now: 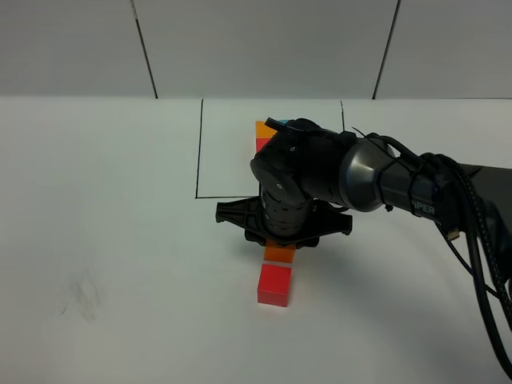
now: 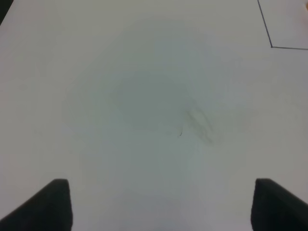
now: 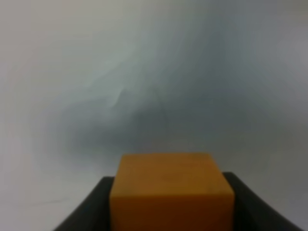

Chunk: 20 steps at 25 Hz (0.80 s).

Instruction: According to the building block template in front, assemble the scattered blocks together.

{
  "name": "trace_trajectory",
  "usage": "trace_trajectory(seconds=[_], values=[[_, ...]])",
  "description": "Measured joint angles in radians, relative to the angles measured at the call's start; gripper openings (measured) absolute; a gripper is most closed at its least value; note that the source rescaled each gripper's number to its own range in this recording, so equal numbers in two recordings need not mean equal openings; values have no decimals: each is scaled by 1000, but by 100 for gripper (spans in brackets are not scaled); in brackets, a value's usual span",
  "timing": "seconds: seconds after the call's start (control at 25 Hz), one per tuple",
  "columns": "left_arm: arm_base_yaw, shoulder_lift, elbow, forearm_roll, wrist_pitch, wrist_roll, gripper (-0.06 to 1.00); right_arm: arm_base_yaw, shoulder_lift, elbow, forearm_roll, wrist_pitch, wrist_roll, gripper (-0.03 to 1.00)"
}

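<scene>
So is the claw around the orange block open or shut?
Shut on the orange block: in the right wrist view, the black fingers of the right claw sit tight against both its sides.

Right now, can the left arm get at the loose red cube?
Probably yes. The left pincer is open and empty, and the table left of the red cube is bare. But the right pincer, shut on the orange cube, hangs just behind it, so clearance is tight.

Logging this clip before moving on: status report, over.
Left gripper open, over table. Right gripper shut on orange cube, close behind red cube. Right arm hides part of template; loose blue cube not seen.
</scene>
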<state>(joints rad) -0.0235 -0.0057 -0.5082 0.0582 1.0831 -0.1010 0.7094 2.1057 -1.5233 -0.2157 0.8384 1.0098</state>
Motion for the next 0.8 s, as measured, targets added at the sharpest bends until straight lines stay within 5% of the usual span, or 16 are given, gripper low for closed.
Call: trace_trajectory(seconds=[0.8], values=[[0, 0, 0, 0, 0, 0, 67, 17, 45, 0, -40, 16, 59, 28]])
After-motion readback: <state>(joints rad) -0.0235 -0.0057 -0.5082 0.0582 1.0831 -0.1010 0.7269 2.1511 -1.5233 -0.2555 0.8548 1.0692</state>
